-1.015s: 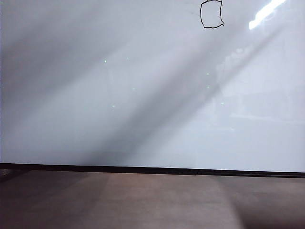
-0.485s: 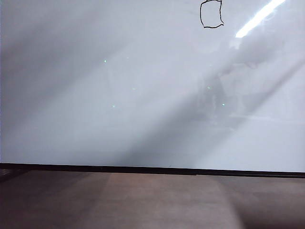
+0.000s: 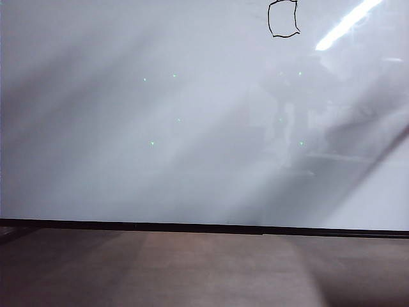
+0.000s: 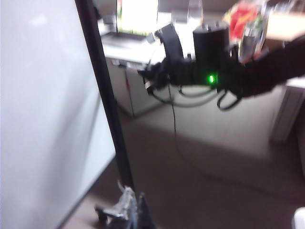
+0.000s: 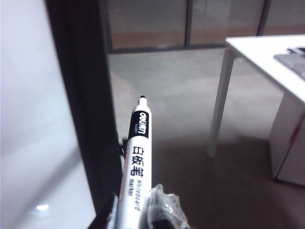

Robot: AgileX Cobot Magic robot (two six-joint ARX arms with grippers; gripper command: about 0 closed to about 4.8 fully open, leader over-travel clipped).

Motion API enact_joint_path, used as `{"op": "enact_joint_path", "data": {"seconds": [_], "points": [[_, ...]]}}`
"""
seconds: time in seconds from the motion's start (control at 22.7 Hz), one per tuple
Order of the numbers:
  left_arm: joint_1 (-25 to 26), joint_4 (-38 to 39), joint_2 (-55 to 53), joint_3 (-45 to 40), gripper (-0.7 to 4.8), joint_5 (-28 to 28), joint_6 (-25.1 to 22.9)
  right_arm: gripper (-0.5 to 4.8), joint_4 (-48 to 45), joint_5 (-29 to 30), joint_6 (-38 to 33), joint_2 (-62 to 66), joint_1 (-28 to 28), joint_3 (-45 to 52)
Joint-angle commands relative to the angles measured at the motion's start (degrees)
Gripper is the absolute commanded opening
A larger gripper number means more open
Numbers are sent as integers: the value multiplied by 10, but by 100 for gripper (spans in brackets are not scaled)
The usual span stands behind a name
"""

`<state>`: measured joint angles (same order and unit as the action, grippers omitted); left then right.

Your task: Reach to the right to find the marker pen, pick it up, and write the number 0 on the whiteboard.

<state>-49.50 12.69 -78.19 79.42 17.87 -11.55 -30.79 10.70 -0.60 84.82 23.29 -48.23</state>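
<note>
In the right wrist view, the marker pen point(image 5: 135, 162) is seen nearest the camera, pinched low on its white barrel between the jaws of the right gripper point(image 5: 136, 212). The barrel carries printed black characters, a black band follows, and a small dark tip points away from the camera. The pen is held just beside the black frame of the whiteboard point(image 5: 28, 119), with the tip not touching the white surface. Beyond it, brown floor point(image 5: 181, 95) is seen, and a white desk point(image 5: 267, 52) stands at the far side.

In the left wrist view, the left gripper point(image 4: 125, 210) is only partly caught at the picture's edge and is blurred, so it cannot be told whether its jaws are spread or pressed together. The whiteboard's edge point(image 4: 102, 95) runs close past it. Farther off, a black robot arm point(image 4: 214, 71) with a green light is stretched across the room.

In the exterior view, the brown floor lies nearest, then the board's thin black lower edge point(image 3: 204, 227), then the wide glossy panel. The number 0 point(image 3: 284, 19) is drawn as a boxy black outline at the top of the view, a little right of centre. Neither gripper is seen directly there; only dim reflections are shown.
</note>
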Motion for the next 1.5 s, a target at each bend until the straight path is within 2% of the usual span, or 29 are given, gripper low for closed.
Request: {"op": "enact_joint_path", "data": {"seconds": [0.04, 0.18, 0.44, 0.62, 0.88, 1.32, 1.5], "points": [[-2, -5, -23, -2, -6, 4, 0, -2, -65, -4, 7, 45, 1, -5], [-2, -8, -44, -7, -6, 4, -5, -2, -146, -3, 6, 109, 3, -6], [-2, -26, -60, -7, -6, 4, -5, -2, -179, 20, 9, 205, 4, -53], [-2, -27, -66, -7, -6, 2, -5, -2, -179, 31, 11, 236, 0, -79], [-1, -30, -70, -7, -6, 2, -5, -2, -169, 45, 65, 249, -25, -84], [-1, -18, -70, -10, -6, 2, -5, -2, -162, 29, 71, 302, -30, -107], [-1, -20, -70, -10, -6, 2, -5, -2, -119, 28, 71, 308, -30, -122]]}}
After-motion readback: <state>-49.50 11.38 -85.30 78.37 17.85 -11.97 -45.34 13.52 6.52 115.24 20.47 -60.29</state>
